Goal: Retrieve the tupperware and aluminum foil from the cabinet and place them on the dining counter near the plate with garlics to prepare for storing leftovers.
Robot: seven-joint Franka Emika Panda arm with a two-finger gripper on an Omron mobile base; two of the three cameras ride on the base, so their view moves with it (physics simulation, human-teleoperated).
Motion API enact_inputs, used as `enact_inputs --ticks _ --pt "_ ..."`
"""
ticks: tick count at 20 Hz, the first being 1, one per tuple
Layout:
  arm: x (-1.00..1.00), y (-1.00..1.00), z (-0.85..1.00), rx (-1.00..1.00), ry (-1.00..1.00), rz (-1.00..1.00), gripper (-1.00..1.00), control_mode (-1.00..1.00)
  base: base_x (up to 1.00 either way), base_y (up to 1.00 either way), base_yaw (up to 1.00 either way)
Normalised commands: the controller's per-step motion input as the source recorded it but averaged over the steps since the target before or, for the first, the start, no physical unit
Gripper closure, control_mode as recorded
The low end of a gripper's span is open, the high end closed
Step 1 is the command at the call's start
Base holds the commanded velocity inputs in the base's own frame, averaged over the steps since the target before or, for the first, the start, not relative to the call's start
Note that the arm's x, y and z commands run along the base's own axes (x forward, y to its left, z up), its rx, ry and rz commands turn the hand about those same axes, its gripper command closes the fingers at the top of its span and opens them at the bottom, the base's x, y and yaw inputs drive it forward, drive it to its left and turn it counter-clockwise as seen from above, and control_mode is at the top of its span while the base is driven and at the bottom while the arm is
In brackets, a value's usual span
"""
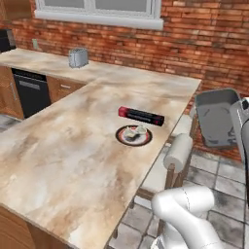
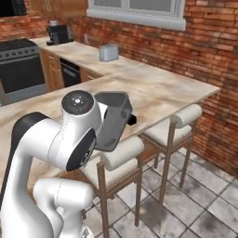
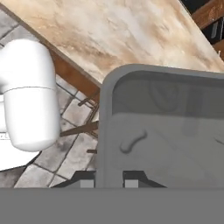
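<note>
One tupperware (image 1: 216,116), one foil box (image 1: 141,115), two stools (image 2: 179,122).

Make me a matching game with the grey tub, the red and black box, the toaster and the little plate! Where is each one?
Things:
1. tupperware
2. foil box
3. toaster
4. plate with garlics

Places:
A. far back on the counter, under the window
B. held up in the pincer, over the stools
C. on the dining counter, just in front of the box
D. lying on the counter behind the plate

Pairs: 1-B, 2-D, 3-A, 4-C
</note>
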Motion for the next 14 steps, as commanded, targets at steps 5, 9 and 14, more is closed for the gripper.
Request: enact_inputs --ticks 5,9,14 --pt "0.0 0.0 0.0 0.0 0.0 0.0 1.0 1.0 0.01 -0.95 0.5" --pt "0.0 0.0 0.0 0.0 0.0 0.0 1.0 1.0 0.42 -0.6 0.51" --pt "0.0 0.0 0.0 0.0 0.0 0.0 1.0 1.0 0.7 -0.33 0.57"
